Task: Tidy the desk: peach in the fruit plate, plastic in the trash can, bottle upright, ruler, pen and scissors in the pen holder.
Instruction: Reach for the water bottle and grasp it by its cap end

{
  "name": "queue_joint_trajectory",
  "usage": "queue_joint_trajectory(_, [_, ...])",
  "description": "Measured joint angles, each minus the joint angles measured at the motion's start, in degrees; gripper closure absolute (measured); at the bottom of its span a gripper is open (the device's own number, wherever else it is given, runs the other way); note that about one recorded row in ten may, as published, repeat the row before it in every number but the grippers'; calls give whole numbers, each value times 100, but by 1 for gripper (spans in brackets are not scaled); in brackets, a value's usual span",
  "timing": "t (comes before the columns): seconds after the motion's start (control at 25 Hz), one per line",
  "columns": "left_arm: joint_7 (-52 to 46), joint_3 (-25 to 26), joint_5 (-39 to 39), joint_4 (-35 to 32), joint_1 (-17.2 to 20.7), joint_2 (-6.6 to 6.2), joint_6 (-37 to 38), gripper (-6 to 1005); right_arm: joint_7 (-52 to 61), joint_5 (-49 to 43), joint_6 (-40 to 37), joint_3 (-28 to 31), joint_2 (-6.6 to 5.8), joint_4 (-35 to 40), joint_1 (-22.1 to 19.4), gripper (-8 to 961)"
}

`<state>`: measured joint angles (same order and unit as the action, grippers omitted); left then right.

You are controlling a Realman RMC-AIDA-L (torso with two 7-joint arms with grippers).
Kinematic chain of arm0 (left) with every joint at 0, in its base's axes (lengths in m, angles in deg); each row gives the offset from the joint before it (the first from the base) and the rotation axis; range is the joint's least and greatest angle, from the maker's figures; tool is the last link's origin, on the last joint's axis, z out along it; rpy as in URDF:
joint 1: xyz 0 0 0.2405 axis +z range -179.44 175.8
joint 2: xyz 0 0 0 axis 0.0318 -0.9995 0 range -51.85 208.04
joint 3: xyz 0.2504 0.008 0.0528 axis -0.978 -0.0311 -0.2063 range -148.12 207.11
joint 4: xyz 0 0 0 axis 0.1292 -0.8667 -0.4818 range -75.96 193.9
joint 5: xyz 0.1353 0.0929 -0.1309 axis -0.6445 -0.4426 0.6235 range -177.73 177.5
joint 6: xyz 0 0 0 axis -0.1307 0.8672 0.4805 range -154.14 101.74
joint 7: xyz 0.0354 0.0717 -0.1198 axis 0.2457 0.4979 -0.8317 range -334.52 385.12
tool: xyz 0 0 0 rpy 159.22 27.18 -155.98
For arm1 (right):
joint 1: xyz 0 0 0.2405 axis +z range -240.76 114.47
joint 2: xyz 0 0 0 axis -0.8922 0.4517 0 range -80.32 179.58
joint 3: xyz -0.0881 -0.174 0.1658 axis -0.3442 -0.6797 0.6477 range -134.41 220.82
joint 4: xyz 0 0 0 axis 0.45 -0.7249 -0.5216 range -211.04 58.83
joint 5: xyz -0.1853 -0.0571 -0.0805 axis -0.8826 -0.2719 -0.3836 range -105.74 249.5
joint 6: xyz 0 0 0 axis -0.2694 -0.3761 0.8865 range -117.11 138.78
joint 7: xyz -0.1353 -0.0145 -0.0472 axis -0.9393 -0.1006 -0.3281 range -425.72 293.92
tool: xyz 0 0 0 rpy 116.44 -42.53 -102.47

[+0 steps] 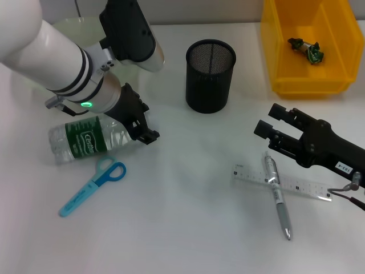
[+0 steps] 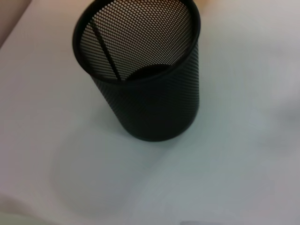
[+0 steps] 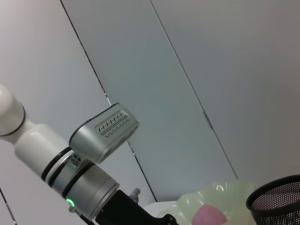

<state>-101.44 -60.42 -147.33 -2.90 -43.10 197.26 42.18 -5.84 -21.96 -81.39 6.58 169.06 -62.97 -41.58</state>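
Green bottle [image 1: 85, 141] label: brand word, "Cestbon" (script lettering). White tag [image 1: 343, 167] on right arm: digits unclear.

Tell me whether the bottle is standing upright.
No, the bottle lies on its side on the table beside the left gripper.

White desk [image 1: 188, 188] w/ bottle [image 1: 85, 140] on its side, scissors [image 1: 94, 185], mesh holder [image 1: 210, 75], yellow bin [image 1: 311, 48], plate [image 1: 71, 28]; pen [image 1: 276, 194] lies across ruler [image 1: 302, 185].
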Motion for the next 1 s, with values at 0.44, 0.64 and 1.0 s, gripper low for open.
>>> queue_joint_trajectory(0.44, [-52,-108,-8,50,-18,1,-102,358,-3,-6,13,-3,2,-76,40,212])
queue_joint_trajectory(0.64, [-54,-152,-8,182,-68,1,-152,359,-3,-6,13,-3,1,-87,40,212])
queue_joint_trajectory(1.0, [-68,-184,-8,213,-82,1,-237,364,26,-23,-52,-3,1,-96,40,212])
